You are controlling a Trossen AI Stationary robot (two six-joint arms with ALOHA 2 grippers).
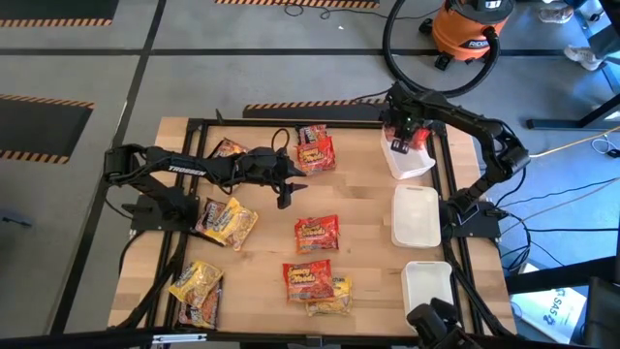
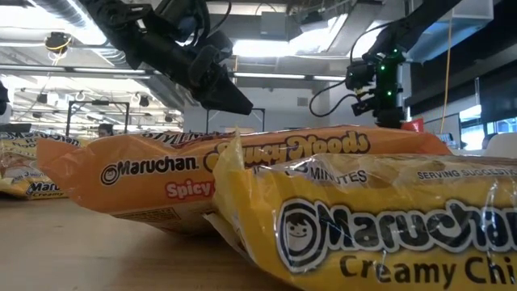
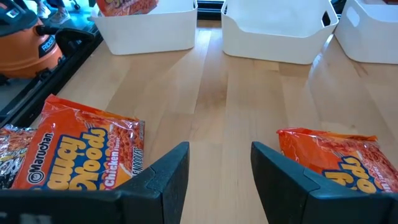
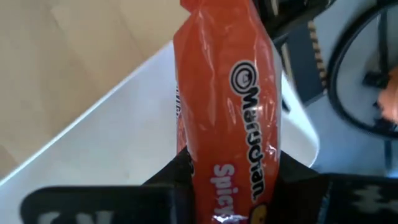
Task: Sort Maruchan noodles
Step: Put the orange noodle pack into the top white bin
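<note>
Right gripper [image 4: 233, 180] upper right of high view, jaws clamped on shiny orange-red plastic Maruchan packet [image 4: 230, 93] – hanging over white rectangular bin [image 1: 407, 160]. Left gripper [image 3: 217, 180] mid-counter, jaws parted, empty – red packets [image 3: 81, 155] either side.

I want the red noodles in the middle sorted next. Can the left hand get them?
Probably yes. The left hand is open and empty, and the red packet lies close by on bare table with nothing on top.

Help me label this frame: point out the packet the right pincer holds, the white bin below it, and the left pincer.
Red Maruchan packet [image 4: 233, 118], right wrist view, wrapper middle.
White bin [image 4: 118, 143], right wrist view, inner wall.
Left pincer [image 3: 221, 171], left wrist view, between fingertips.
</note>
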